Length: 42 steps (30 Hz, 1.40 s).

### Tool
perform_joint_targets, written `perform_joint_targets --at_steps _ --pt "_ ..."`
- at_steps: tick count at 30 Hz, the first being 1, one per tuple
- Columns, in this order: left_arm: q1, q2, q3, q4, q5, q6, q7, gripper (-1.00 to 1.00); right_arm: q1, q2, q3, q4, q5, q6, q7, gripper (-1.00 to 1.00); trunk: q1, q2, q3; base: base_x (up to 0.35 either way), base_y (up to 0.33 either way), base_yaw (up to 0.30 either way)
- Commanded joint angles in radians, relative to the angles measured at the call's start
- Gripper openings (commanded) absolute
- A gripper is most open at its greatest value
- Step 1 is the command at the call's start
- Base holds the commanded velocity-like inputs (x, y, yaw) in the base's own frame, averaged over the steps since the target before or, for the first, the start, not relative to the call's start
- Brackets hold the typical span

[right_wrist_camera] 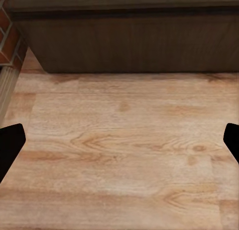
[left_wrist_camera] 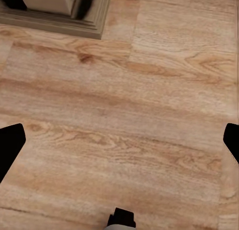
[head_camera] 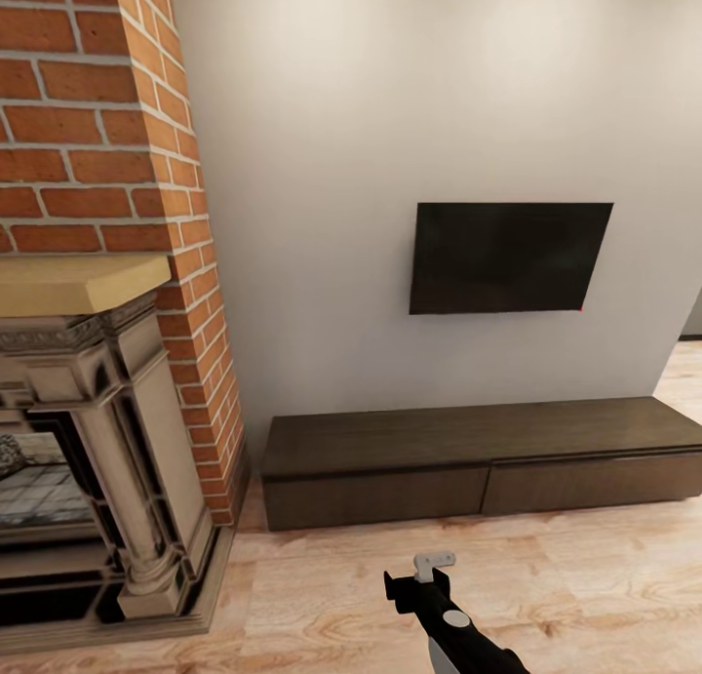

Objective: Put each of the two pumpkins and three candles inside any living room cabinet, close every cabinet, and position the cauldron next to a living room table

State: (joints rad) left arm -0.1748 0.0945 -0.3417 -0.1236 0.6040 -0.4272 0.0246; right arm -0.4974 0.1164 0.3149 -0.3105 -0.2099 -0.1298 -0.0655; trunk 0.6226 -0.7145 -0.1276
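Lower centre of the head frame: I see the cabinet (head_camera: 468,464), a long low dark-brown unit flat against the pale wall (head_camera: 390,118), sitting on the wood floor (head_camera: 604,576). Both drawer fronts look flush and closed, with the seam between them just right of centre. Nothing rests on its top.

Above it, right of centre, a black TV (head_camera: 507,257) is mounted on the wall. Upper left is a red brick chimney (head_camera: 88,108); lower left, the beige stone fireplace (head_camera: 117,440) with a tan mantel, its base just beside the cabinet's left end.

At the bottom centre of the head frame one black arm (head_camera: 458,635) pokes in over the floor, with a small grey piece at its tip; which arm it is, I can't tell.

Left pincer (left_wrist_camera: 122,142): in the left wrist frame, dark fingertips (left_wrist_camera: 10,145) at both side edges, spread wide, nothing between them but floor planks. The fireplace base sits at the upper left of that frame.

Right pincer (right_wrist_camera: 122,142): same spread, released, over bare floor. The cabinet front runs across the top of the right wrist frame, with a brick edge at the upper left.
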Motion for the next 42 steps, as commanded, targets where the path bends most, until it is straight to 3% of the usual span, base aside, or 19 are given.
perform_joint_targets --at_steps 1,5,10,12,14,15,17,21,26,30,31,34,35,39,42 --pt "-0.001 0.0 -0.009 -0.003 0.006 -0.003 0.002 1.0 -0.001 0.0 0.008 0.002 -0.009 -0.004 -0.008 1.0 0.0 -0.001 -0.002 0.037 0.0 0.0" --pt "0.001 0.006 -0.011 -0.086 0.006 -0.012 0.005 1.0 -0.001 -0.001 0.007 0.007 -0.009 -0.004 -0.014 1.0 0.0 -0.001 -0.002 0.017 0.0 0.0" --pt "0.12 0.064 -0.008 -0.42 0.005 0.001 0.046 1.0 -0.001 -0.002 0.004 0.009 -0.01 -0.004 -0.016 1.0 0.0 -0.001 -0.002 0.005 0.0 0.0" --pt "0.293 0.142 -0.006 -0.805 0.004 0.081 0.182 1.0 -0.001 -0.004 -0.021 0.01 -0.01 -0.005 -0.017 1.0 0.0 -0.001 -0.002 0.002 0.0 0.0" --pt "0.378 0.185 -0.005 -1.007 0.004 0.152 0.277 1.0 -0.001 -0.004 -0.042 0.01 -0.01 -0.004 -0.017 1.0 0.0 -0.001 -0.002 0.001 0.0 0.0" --pt "0.448 0.222 -0.004 -1.178 0.001 0.225 0.372 1.0 -0.001 -0.004 -0.061 0.01 -0.009 -0.004 -0.017 1.0 0.0 -0.001 -0.002 0.0 0.0 0.0" --pt "0.509 0.255 -0.002 -1.321 -0.011 0.318 0.482 1.0 -0.001 -0.005 -0.078 0.01 -0.009 -0.004 -0.017 1.0 0.0 -0.001 -0.002 0.0 0.0 0.0" --pt "0.534 0.276 -0.001 -1.424 -0.029 0.422 0.566 1.0 -0.001 -0.007 -0.09 0.01 -0.009 -0.004 -0.017 1.0 0.0 -0.001 -0.002 0.0 0.0 0.0" --pt "0.463 0.277 -0.002 -1.46 -0.035 0.517 0.595 1.0 -0.001 -0.008 -0.109 0.01 -0.009 -0.004 -0.018 1.0 0.0 -0.001 -0.002 0.0 0.0 0.0" --pt "0.345 0.271 -0.001 -1.468 -0.036 0.646 0.601 1.0 -0.001 -0.01 -0.131 0.01 -0.008 -0.004 -0.017 1.0 0.0 -0.001 -0.002 0.0 0.0 0.0" --pt "0.285 0.263 -0.001 -1.468 -0.031 0.7 0.602 1.0 -0.001 -0.01 -0.136 0.01 -0.008 -0.004 -0.018 1.0 0.0 -0.001 -0.002 0.0 0.0 0.0" --pt "0.186 0.249 0.0 -1.466 -0.02 0.781 0.602 1.0 -0.001 -0.01 -0.141 0.015 -0.008 -0.004 -0.017 1.0 0.0 -0.001 -0.002 0.0 0.0 0.0" --pt "0.119 0.236 0.0 -1.467 -0.015 0.833 0.602 1.0 -0.001 -0.01 -0.143 0.023 -0.008 -0.004 -0.017 1.0 0.0 -0.001 -0.002 0.0 0.0 0.0" --pt "-0.036 0.202 0.001 -1.467 -0.006 0.936 0.599 1.0 -0.001 -0.009 -0.146 0.037 -0.008 -0.004 -0.018 1.0 0.0 -0.001 -0.002 0.0 0.0 0.0" --pt "-0.099 0.186 -0.002 -1.47 -0.004 0.972 0.58 1.0 -0.001 -0.009 -0.148 0.041 -0.008 -0.004 -0.019 1.0 0.0 -0.001 -0.002 0.0 0.0 0.0"
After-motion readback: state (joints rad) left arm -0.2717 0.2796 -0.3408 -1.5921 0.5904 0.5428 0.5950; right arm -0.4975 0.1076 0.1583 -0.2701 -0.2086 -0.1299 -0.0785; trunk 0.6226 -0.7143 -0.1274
